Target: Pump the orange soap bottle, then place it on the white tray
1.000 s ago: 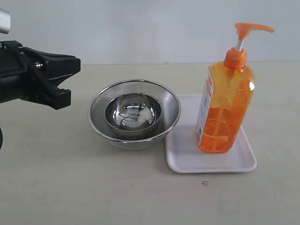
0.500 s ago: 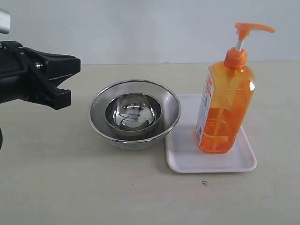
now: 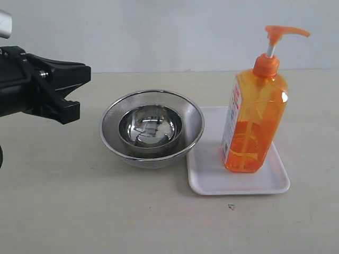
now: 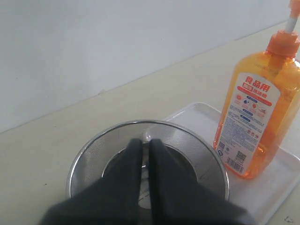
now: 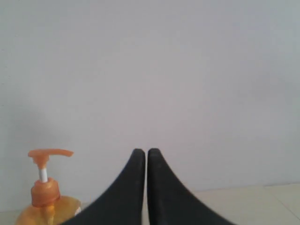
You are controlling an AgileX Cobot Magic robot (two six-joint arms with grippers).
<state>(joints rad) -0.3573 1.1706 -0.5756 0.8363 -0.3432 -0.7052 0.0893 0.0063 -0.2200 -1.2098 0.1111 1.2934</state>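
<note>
Two round steel bowls (image 3: pixel 152 128), the smaller nested inside the larger, sit at the centre of the exterior frame on a matte beige worktop (image 3: pixel 74 206). The outer bowl has a dull, finely textured wall, and the inner one is mirror-polished.

Just beside them, at centre right, lies the white tray (image 3: pixel 209 182), a flat, smooth plastic rectangle with rounded corners and a low rim. The orange soap bottle (image 3: pixel 254 127) stands upright on it. It is a tall, translucent, flat-sided bottle with a printed label, a white stem and an orange pump head with a long spout.

The left tool (image 4: pixel 146 140), matte black, hangs over the worktop at the upper left of the exterior frame, well apart from the bottle. Its two tapered fingers lie together with only a thin seam between them, gripping nothing.

The right tool (image 5: pixel 146 151) shows only in its own wrist view. Its fingers are likewise pressed together and empty, against a plain pale wall (image 5: pixel 187 70).
</note>
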